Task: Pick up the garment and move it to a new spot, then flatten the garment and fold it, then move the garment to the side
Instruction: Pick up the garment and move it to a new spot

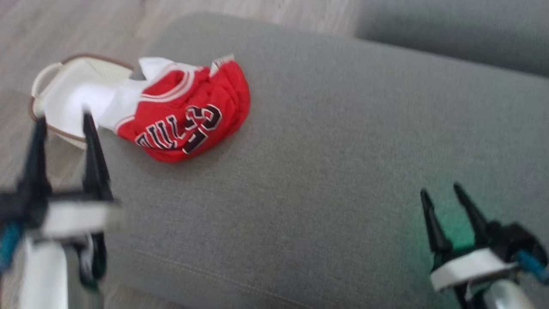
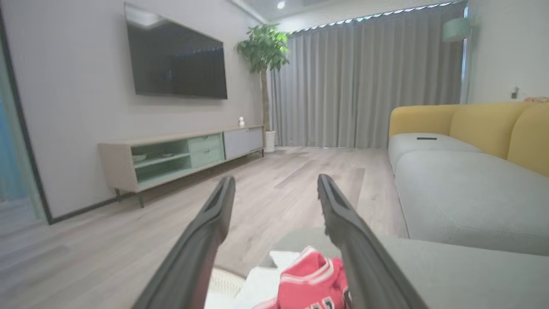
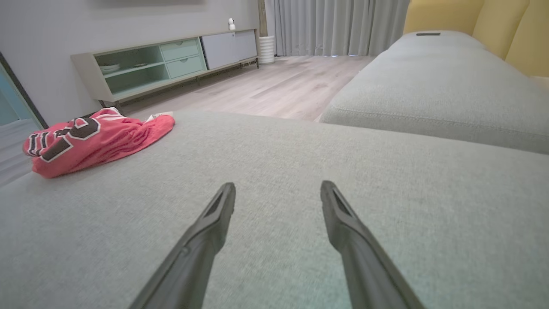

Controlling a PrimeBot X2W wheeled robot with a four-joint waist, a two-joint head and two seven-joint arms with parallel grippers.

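The garment (image 1: 188, 116) is a red jersey with white trim and black lettering, lying crumpled at the far left edge of the grey cushion (image 1: 326, 163). Part of it trails white fabric into the basket beside the cushion. It also lies at the left in the right wrist view, garment (image 3: 94, 139), and low between the fingers in the left wrist view, garment (image 2: 311, 281). My left gripper (image 1: 64, 118) hangs open at the lower left, short of the garment, nothing between its fingers. My right gripper (image 1: 441, 191) stands open over bare cushion at the lower right, far from the garment.
A white basket with a brown rim (image 1: 64, 92) sits on the wooden floor (image 1: 64, 25) against the cushion's left edge. A second grey cushion (image 1: 463, 30) lies beyond, with yellow sofa backs (image 2: 484, 124). A TV cabinet (image 2: 180, 156) stands by the far wall.
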